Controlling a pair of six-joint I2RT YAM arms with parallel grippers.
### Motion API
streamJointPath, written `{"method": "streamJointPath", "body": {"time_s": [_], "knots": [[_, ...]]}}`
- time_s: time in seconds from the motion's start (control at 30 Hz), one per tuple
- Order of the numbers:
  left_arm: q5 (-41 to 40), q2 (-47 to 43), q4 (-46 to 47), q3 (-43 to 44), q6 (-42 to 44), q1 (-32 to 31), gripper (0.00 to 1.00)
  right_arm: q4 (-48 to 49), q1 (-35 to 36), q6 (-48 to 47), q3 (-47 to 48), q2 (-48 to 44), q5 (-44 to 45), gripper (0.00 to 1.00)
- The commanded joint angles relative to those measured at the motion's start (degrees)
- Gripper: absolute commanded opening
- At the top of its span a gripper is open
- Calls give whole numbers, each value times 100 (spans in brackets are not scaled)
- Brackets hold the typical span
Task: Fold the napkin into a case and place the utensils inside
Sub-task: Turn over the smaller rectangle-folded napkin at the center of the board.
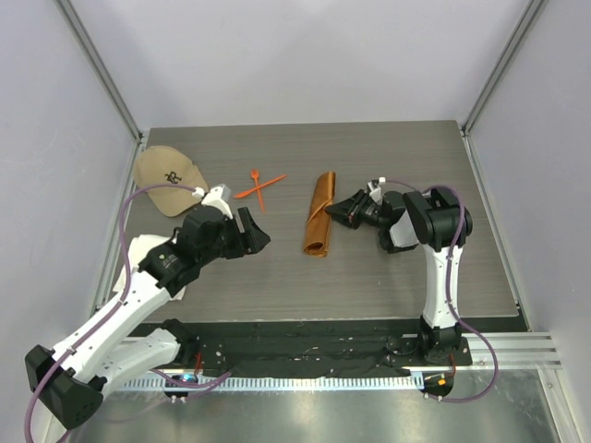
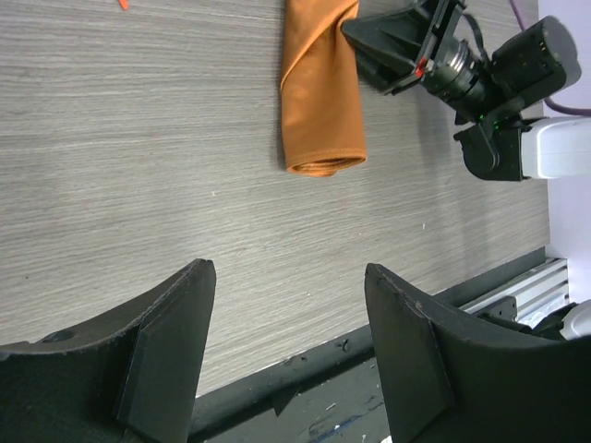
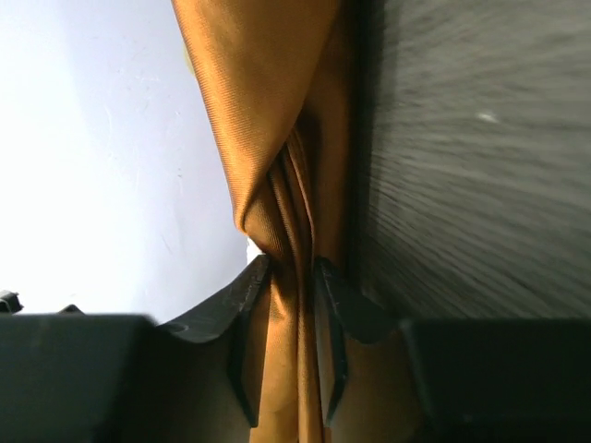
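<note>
Orange napkin (image 3: 268, 111), edge inside right gripper (image 3: 291, 277)

You've got one rust-orange napkin (image 1: 319, 217), folded into a narrow strip, and two bright-orange utensils (image 1: 259, 187) on the tabletop (image 1: 388, 286). Add one tan cap (image 1: 168, 175) and one white towel (image 1: 138, 247). You're working with two arms, the left arm (image 1: 138, 291) and the right arm (image 1: 441, 268), each with two fingers (image 2: 166, 351).

Left fingers (image 2: 166, 351) spread wide; right fingers (image 3: 242, 318) pinching.
</note>
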Motion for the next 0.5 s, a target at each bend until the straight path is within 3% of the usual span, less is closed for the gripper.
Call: {"method": "streamJointPath", "body": {"time_s": [0.0,0.13,0.2,0.23,0.27,0.33,0.37,0.47], "knots": [[145,118,456,8,114,37,69,-298,-164,-604,-249,-278,39,41],[592,424,937,-18,62,37,73,-922,-366,-982,-442,-707,-23,57],[795,662,1254,-62,-9,37,71,-2167,-454,-1438,-469,-1337,12,62],[883,968,1639,-71,-44,37,70,-2755,-463,-2137,-451,-1611,221,70],[1049,1188,1817,-36,-149,37,69,-4266,-464,-2561,-277,-1875,441,73],[1243,1897,2438,69,-254,11,61,-5637,-455,-3613,117,-2588,1254,76],[1313,2129,2625,174,-307,-33,58,-6844,-455,-3925,268,-2799,1591,77],[1305,3095,3276,499,-317,-252,49,-7726,-455,-4604,612,-3318,2262,77]]}}
